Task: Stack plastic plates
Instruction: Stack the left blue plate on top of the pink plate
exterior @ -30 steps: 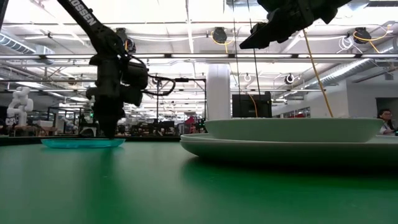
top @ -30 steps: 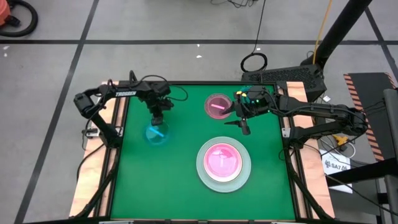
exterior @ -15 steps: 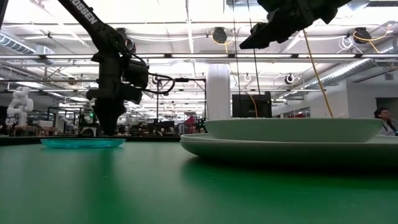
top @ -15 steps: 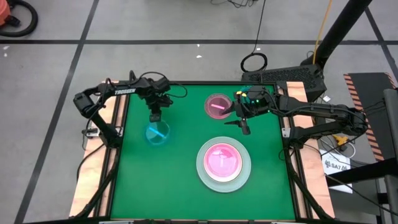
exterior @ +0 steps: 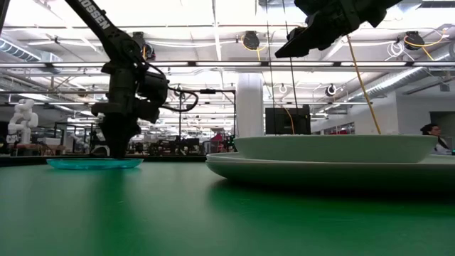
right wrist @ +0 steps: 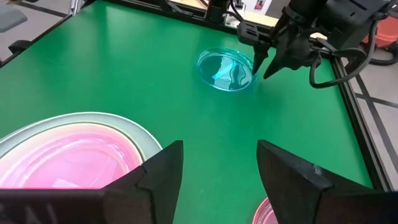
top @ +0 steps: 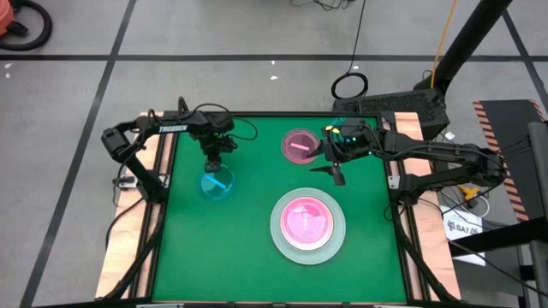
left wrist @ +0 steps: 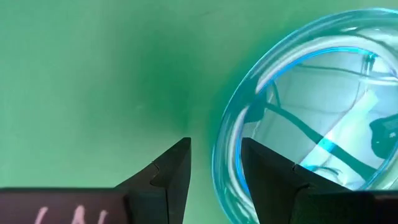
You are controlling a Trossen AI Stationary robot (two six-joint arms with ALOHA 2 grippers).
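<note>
Jaws spread, left gripper (left wrist: 214, 171) straddling teal plate (left wrist: 311, 112) rim, not pinching.

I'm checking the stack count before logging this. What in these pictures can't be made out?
- Stack, high view: plates beneath the pink one overlap, so their number is unclear.
- Low view: the stack's rims hide its contents and the loose pink plate.
- Left wrist view: teal plate cut off by the edge; left gripper straddles its rim, contact unclear.
</note>
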